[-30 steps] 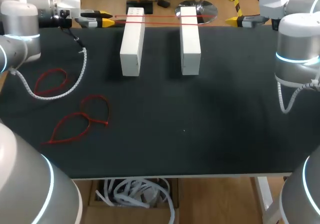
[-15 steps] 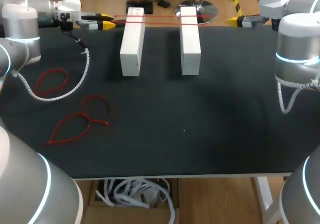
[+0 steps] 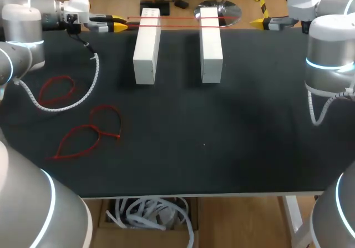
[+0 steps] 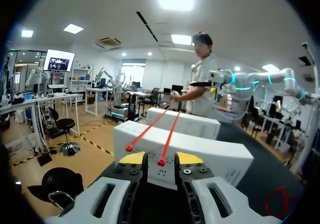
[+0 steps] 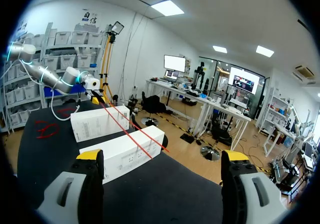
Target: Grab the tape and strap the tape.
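- Along the far edge of the table [image 3: 222,148]: red strap [image 3: 177,18] laid in two lines across the tops of one white box [image 3: 147,48] and a second white box [image 3: 211,45].
- State of the left gripper [image 4: 161,158]: only slightly parted, with one strap end lying between the tips and the other just beside them. No firm pinch evident, given the dark gap on either side of the end.
- State of the right gripper [image 5: 162,156]: spread wide, holding nothing, posted beyond the second white box with the strap's far end ahead of it.
- Risk one: strap end slipping free at the left under any pull, for want of a tight pinch.
- Risk two: boxes dragged or tipped by sideways tension, with no other restraint in sight.
- Risk three: right gripper closing on air, owing to so thin a target.
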You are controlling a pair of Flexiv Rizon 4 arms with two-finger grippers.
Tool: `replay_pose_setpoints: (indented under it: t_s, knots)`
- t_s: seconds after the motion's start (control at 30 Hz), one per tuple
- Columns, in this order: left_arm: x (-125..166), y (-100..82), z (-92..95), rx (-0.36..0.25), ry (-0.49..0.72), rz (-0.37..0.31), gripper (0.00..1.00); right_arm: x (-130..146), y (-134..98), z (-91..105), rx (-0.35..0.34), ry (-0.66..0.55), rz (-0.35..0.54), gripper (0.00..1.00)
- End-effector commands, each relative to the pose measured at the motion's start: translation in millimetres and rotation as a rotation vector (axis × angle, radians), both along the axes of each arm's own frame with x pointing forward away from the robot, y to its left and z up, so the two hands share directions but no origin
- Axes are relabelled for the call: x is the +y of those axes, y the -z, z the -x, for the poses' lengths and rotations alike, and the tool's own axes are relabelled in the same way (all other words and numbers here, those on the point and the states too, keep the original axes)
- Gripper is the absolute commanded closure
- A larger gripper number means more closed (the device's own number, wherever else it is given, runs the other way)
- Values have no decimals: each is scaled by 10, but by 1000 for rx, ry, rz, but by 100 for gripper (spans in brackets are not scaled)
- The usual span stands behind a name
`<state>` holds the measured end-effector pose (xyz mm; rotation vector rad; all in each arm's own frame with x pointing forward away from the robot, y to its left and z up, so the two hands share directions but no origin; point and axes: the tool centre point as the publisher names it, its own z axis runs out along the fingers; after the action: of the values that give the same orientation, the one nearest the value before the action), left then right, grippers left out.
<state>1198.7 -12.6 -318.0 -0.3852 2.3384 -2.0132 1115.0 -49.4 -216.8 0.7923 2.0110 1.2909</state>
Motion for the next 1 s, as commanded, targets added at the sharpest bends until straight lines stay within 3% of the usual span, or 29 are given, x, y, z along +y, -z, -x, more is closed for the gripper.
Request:
replay_pose_setpoints:
  t_s: [0.03,0.17,0.27,1.0]
  knots:
    - [19,32,-43,3,8,4,75,-2,-2,4,0,0,0,0]
    - [37,32,-43,2,3,7,76,-2,-2,4,0,0,0,0]
    - [44,37,-38,3,1,8,82,-2,-2,4,0,0,0,0]
    - [39,59,26,4,-4,7,84,-2,-2,4,0,0,0,0]
